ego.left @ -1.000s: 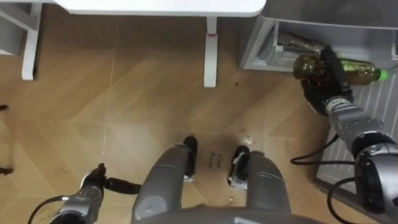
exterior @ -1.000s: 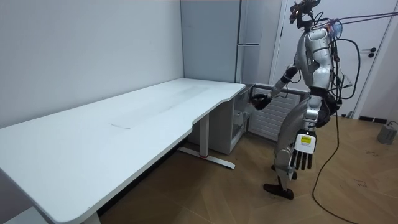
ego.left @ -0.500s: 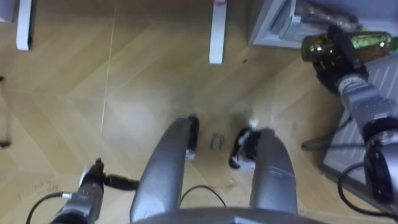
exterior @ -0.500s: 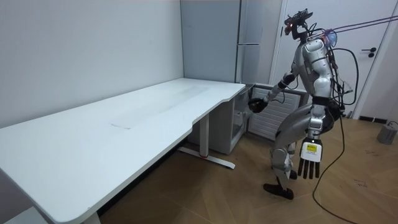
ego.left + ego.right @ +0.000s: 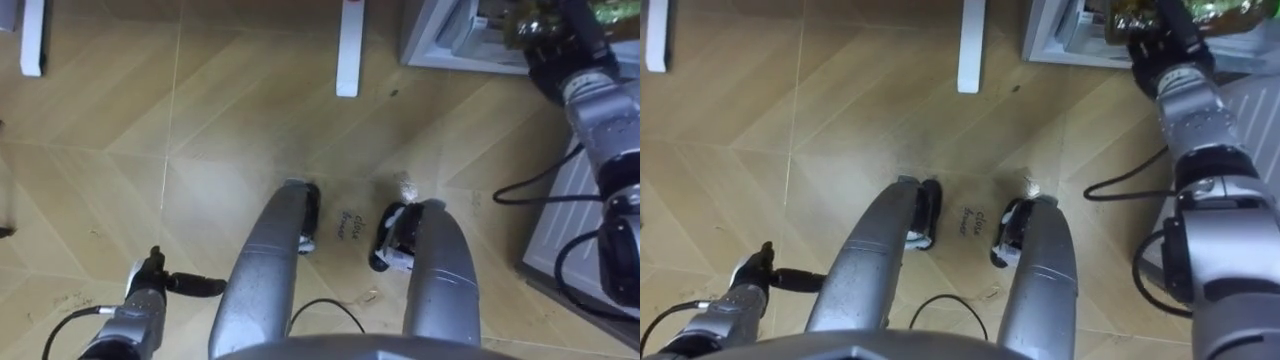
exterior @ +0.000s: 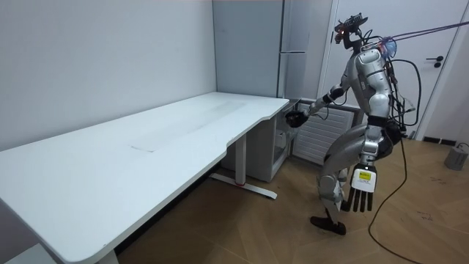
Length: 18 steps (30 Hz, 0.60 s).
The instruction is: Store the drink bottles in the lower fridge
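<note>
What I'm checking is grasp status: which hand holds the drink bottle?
The right hand: its fingers curl round the bottle. The left hand hangs open beside the leg, holding nothing.

Glossy plastic bottle (image 5: 1118,20) — matt wood floor (image 5: 200,150).

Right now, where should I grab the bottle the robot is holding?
Probably the green end of the bottle, coming from the robot's right. It lies sideways, the right hand is curled round its middle, and that end pokes out free.
</note>
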Tool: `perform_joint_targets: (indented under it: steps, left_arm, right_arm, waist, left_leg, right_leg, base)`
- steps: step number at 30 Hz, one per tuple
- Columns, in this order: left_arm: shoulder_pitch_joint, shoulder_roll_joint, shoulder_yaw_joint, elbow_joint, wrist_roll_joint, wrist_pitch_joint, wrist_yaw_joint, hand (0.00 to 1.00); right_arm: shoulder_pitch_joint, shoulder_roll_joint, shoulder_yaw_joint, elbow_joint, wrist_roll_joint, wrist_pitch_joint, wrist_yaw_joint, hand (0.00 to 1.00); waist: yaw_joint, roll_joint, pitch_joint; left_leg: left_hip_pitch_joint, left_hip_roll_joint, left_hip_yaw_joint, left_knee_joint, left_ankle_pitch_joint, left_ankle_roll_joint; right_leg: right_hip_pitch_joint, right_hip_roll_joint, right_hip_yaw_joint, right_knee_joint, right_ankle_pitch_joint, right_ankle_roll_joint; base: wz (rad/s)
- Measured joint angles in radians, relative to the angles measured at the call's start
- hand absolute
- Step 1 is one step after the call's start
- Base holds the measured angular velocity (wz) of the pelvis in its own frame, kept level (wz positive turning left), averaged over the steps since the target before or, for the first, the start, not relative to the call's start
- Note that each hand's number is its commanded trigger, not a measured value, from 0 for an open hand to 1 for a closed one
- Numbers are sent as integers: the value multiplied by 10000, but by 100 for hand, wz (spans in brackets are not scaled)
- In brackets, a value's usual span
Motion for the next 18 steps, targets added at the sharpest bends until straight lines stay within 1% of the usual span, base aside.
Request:
perform_joint_targets:
  steps: [2,4,7,10,11,12,18]
  left_arm:
    - [250,88,5,-228,0,25,0,0]
    - [343,138,6,-307,-1,37,1,0]
    - [428,144,5,-347,-14,68,1,0]
    - [519,172,5,-503,-366,116,1,0]
    - [546,184,5,-536,-391,115,1,0]
    - [561,191,5,-566,-391,117,1,0]
    - [590,234,-11,-691,-389,182,0,0]
  right_arm:
    - [-242,-122,-30,1,0,-6,-67,100]
    - [-289,-172,-90,0,0,-22,-97,100]
    - [-330,-170,-92,1,4,-21,-209,100]
    - [-329,-169,-90,3,343,-21,-274,100]
    - [-329,-169,-91,3,411,-21,-273,17]
    - [-329,-169,-92,3,444,-21,-273,0]
    - [-329,-170,-139,44,855,-14,-273,0]
  waist:
    - [-45,0,0]
    - [-77,-1,0]
    - [-108,-2,0]
    - [-155,-2,0]
    - [-177,-6,2]
    - [-184,-6,2]
    - [-239,-12,5]
  left_leg:
    - [-40,-5,44,77,-31,39]
    - [-52,-2,62,121,-39,46]
    - [-63,-1,63,144,-50,41]
    - [-63,-4,67,174,-50,41]
    - [-61,-18,78,193,-50,41]
    - [-61,-25,87,206,-50,42]
    - [-68,-12,92,340,-66,22]
  right_leg:
    - [-48,-37,12,92,-19,5]
    - [-45,-43,15,141,-79,34]
    - [-46,-59,0,174,-103,30]
    - [-45,-78,-6,214,-110,20]
    - [-45,-116,-11,258,-122,9]
    - [-46,-134,-12,287,-135,9]
    - [-42,-204,-20,425,-192,-16]
  base:
    - [2]
    - [6]
    - [1]
    - [0]
    - [4]
    - [5]
    - [0]
